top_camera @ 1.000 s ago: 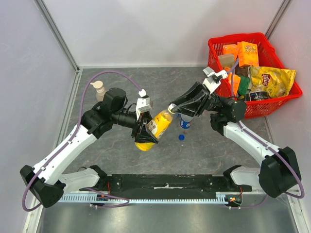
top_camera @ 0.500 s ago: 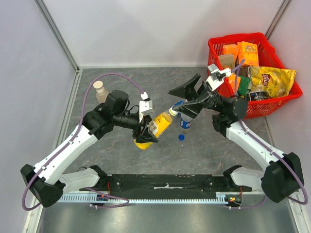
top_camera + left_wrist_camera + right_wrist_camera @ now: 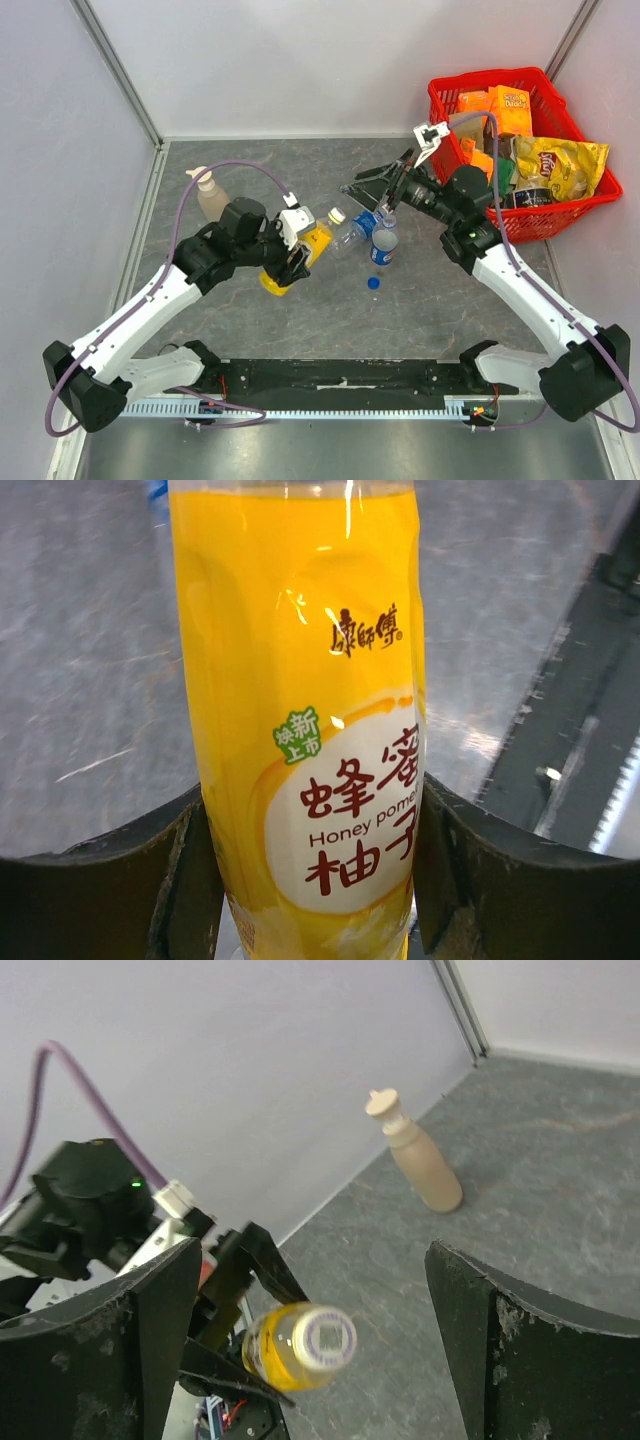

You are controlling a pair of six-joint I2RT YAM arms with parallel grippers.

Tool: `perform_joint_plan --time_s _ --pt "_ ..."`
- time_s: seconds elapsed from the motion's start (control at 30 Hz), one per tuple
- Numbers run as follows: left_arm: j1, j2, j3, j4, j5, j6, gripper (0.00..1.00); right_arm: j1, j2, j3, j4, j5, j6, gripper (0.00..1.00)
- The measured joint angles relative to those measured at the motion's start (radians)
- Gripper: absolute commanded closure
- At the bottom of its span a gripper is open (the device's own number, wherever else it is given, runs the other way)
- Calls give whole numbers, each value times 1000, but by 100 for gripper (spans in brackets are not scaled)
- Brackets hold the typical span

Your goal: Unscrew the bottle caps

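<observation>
My left gripper [image 3: 292,262] is shut on the yellow-orange juice bottle [image 3: 303,250], which is held tilted above the table. In the left wrist view the bottle [image 3: 310,710] fills the gap between both fingers [image 3: 120,880]. Its white cap [image 3: 337,214] sits on the neck, pointing toward my right gripper [image 3: 377,193]. That gripper is open and a little way off from the cap [image 3: 319,1337], with nothing between its fingers [image 3: 150,1320]. Two clear bottles with blue labels [image 3: 375,238] are together just below the right gripper. A loose blue cap [image 3: 373,283] lies on the table.
A beige pump-top soap bottle [image 3: 210,193] [image 3: 417,1165] stands at the back left near the wall. A red basket [image 3: 548,82] full of snack packs and cartons sits at the back right. Both arm bases and a black rail [image 3: 330,378] line the near edge.
My right gripper has opened and moved down and toward the back, off the juice bottle's cap. The left arm has pulled the bottle left and toward the back.
</observation>
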Motion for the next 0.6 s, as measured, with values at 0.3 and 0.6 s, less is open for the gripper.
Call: perform_joint_plan --time_s 0.3,0.6 --pt "0 -46 -30 19 -303 -23 98 0 115 23 -78 -10 18 9" --pt "0 -67 -50 28 -432 -31 98 33 234 39 -34 -61 106 20"
